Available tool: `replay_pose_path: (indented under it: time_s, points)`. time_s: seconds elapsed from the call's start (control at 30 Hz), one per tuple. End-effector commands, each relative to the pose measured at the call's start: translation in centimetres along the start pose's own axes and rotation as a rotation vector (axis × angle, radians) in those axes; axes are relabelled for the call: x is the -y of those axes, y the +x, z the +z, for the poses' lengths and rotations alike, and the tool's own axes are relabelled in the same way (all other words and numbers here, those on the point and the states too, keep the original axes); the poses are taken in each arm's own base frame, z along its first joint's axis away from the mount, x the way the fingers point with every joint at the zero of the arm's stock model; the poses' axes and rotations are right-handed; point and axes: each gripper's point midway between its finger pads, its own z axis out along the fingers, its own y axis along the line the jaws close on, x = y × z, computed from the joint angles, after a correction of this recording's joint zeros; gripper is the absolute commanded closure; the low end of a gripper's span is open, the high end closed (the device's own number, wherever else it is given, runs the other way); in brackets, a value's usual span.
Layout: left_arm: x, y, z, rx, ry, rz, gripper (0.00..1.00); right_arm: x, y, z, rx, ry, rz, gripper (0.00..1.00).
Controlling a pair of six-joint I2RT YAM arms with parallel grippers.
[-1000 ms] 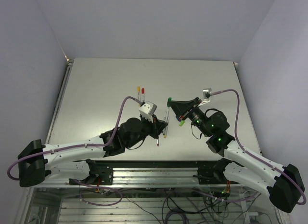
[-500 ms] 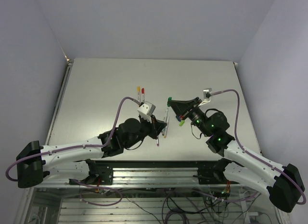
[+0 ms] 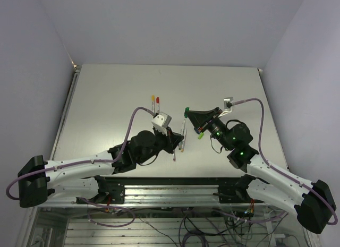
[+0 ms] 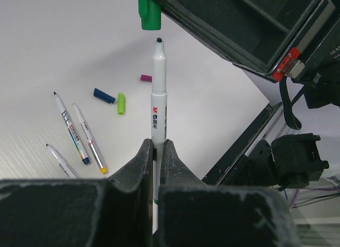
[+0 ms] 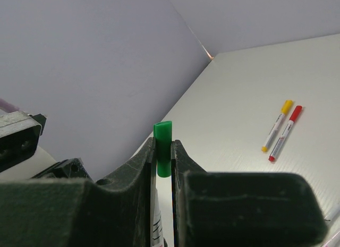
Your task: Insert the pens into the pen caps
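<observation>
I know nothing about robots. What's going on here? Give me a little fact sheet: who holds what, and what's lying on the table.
Left gripper: shut on an uncapped pen
Right gripper: shut on the dark green cap
Pen tip and cap: close, not yet joined
Already capped: yellow pen, red pen, lying side by side
Loose caps: magenta cap, blue cap, light green cap
Loose pens: three, near those caps

From my station I see a pale, matte table (image 3: 106,98) boxed in on three sides by plain lavender-grey walls (image 3: 170,24), softly and evenly lit, with a metal rail (image 3: 170,189) and loose cables (image 3: 186,226) below its near edge.
</observation>
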Motion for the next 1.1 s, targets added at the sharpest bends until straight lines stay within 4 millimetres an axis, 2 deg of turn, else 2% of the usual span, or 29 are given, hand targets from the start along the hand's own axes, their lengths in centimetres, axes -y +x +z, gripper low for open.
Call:
replay_pose_path:
  time_s: [0.0,0.4,1.07]
  points:
    - [0.4,-0.8,-0.2,0.028,0.018,-0.024,0.93,-1.5,-1.4,0.3,0.038,-0.047,-0.003,1.00]
    - [0.7,-0.5,0.2,0.016,0.024,-0.024,0.93,-1.9,-1.2,0.1,0.037,-0.073,0.014,1.00]
    - [0.5,-1.5,0.3,0.053,0.006,-0.038,0.93,-1.5,-0.2,-0.3,0.007,-0.069,0.019,1.00]
